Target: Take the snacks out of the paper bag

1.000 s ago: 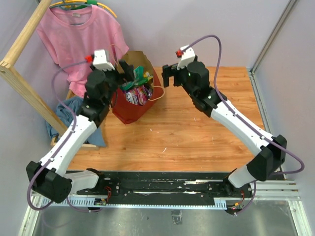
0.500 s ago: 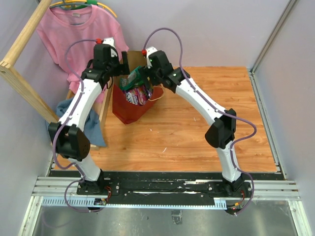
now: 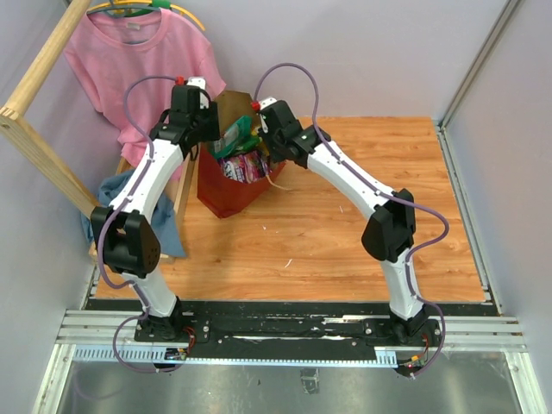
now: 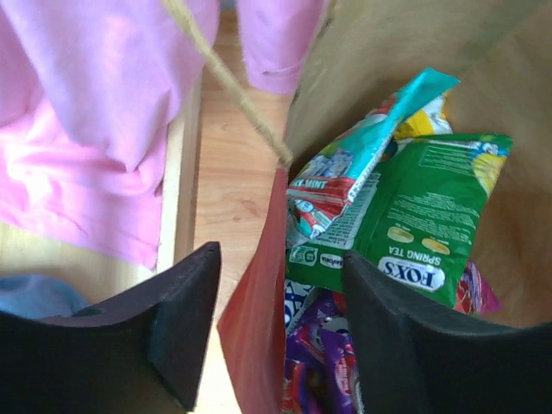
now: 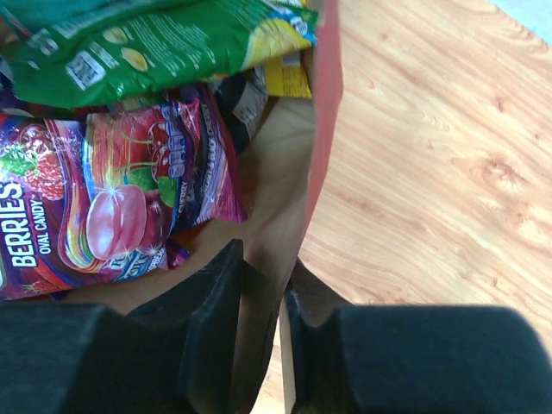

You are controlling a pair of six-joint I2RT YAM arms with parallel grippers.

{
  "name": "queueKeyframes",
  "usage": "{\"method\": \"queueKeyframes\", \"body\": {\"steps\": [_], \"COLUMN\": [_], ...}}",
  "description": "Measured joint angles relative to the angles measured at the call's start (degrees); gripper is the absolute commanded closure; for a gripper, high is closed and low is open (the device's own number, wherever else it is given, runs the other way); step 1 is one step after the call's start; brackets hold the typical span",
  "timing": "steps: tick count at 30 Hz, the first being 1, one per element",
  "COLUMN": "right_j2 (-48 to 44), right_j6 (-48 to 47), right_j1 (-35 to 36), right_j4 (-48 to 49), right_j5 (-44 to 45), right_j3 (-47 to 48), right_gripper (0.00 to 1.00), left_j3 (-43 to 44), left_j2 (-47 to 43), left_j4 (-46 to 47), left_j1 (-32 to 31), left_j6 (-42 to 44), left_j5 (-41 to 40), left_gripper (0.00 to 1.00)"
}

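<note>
Currently the paper bag (image 3: 226,191) stands upright on the tabletop (image 3: 362,233), toward 10 o'clock in the top view, with its mouth open upward. The snacks (image 3: 243,162) are inside it, and their tops show at the rim.

Left gripper (image 4: 278,266): positioned at the 9 o'clock side of the bag mouth. Its jaws are spread wide and straddle the red wall. One finger (image 4: 185,332) is outside and the other (image 4: 392,341) is inside among the packets. I read it as closing on the wall, not yet gripping it.

Right gripper (image 5: 264,263): positioned at the 3 o'clock side of the mouth. It is clenched on the bag wall, with one finger on the brown inner face and one on the outer face, and only paper between them.

Contents, left wrist view: a green packet (image 4: 431,216) marked "FOX'S SPRING TEA" lies on top, with a teal mint packet (image 4: 366,164) at its 10 o'clock. Right wrist view: a berries packet (image 5: 78,224) lies at 7 o'clock of the green one, and a yellow packet (image 5: 286,76) rests against the wall.

A pink T-shirt (image 3: 142,65) hangs at 11 o'clock of the bag. A blue cloth (image 3: 112,203) lies at its 9 o'clock.
</note>
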Motion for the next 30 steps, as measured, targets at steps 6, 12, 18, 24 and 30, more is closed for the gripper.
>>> {"method": "queueKeyframes", "body": {"steps": [6,12,18,24,30], "right_j2": [-4.09,-8.76,-16.35,-23.74,-30.58], "right_j6": [1.11,2.62,5.70,10.19,17.59], "right_j1": [-0.63,-0.96,-2.32,-4.04,-7.98], "right_j4": [3.41,8.50,14.93,21.00,31.87], "right_j5": [1.07,3.08,4.83,9.25,8.63], "right_j3": [-8.55,-17.44,-31.93,-47.82,-65.75], "right_gripper": [0.82,0.83,0.88,0.87,0.85], "left_j3": [-0.70,-0.11,-0.02,1.11,-4.52], "left_j2": [-1.36,-0.68,-0.70,-0.70,-2.34], "left_j4": [2.51,2.03,1.38,1.14,5.22], "left_j1": [-0.63,-3.74,-13.88,-24.96,-34.34], "left_j6": [0.24,0.42,2.12,3.43,3.61], "left_j5": [3.82,3.45,0.39,-4.00,-8.33], "left_gripper": [0.99,0.99,0.99,0.99,0.99]}}
